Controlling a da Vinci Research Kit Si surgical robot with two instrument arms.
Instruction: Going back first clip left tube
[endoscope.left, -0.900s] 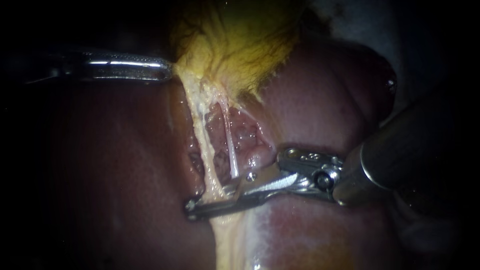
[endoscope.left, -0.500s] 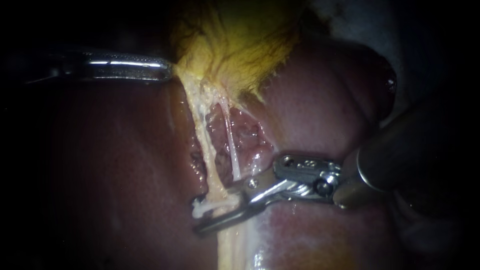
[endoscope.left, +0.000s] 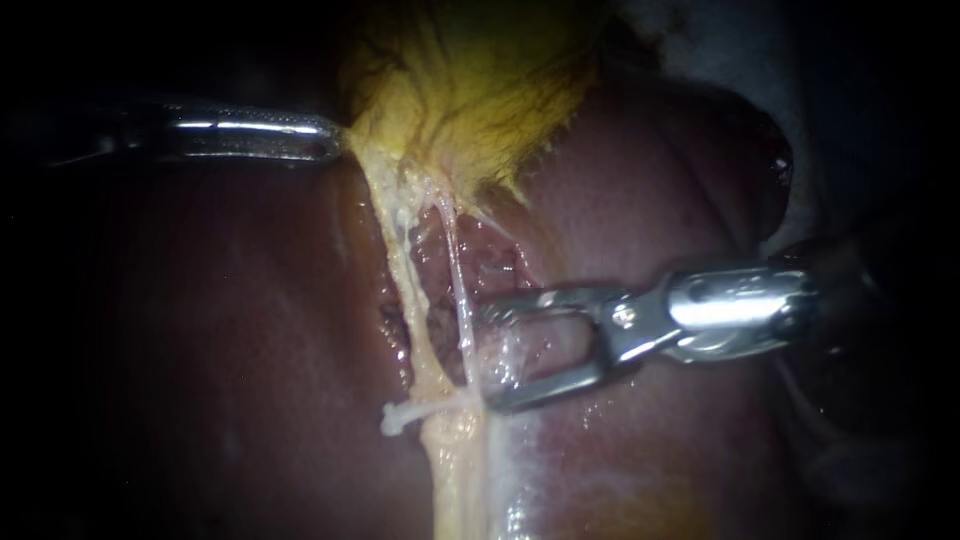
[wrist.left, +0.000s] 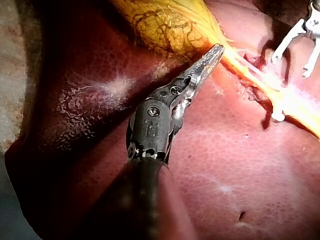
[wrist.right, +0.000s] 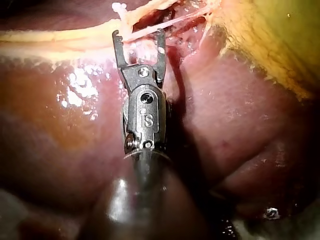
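Observation:
The yellow gallbladder (endoscope.left: 470, 90) lies above the dark red liver (endoscope.left: 220, 330). Two pale tubes run down from it: a thicker left tube (endoscope.left: 405, 270) and a thin right tube (endoscope.left: 458, 290). A white clip (endoscope.left: 400, 416) sits across the left tube low down, and also shows as the clip (wrist.left: 277, 116) and the clip (wrist.right: 118, 7). My right instrument (endoscope.left: 488, 355) has its jaws open just right of the tubes. In the right wrist view the thin tube crosses the gap at the tips of my right instrument (wrist.right: 138, 36), ungripped. My left instrument (endoscope.left: 335, 140), also seen as my left instrument (wrist.left: 212, 52), is shut on the gallbladder's edge.
Raw red tissue (endoscope.left: 500, 265) lies opened between the tubes and the liver lobe (endoscope.left: 650, 200) on the right. Wet, shiny liver surface (endoscope.left: 560, 470) spreads below my right instrument's jaws. A pale cloth (wrist.left: 10, 75) shows beside the liver in the left wrist view.
My right instrument's jaws, earlier closed across the left tube, have opened and drawn back to the right and up. The white clip stays on the tube. My left instrument has held still.

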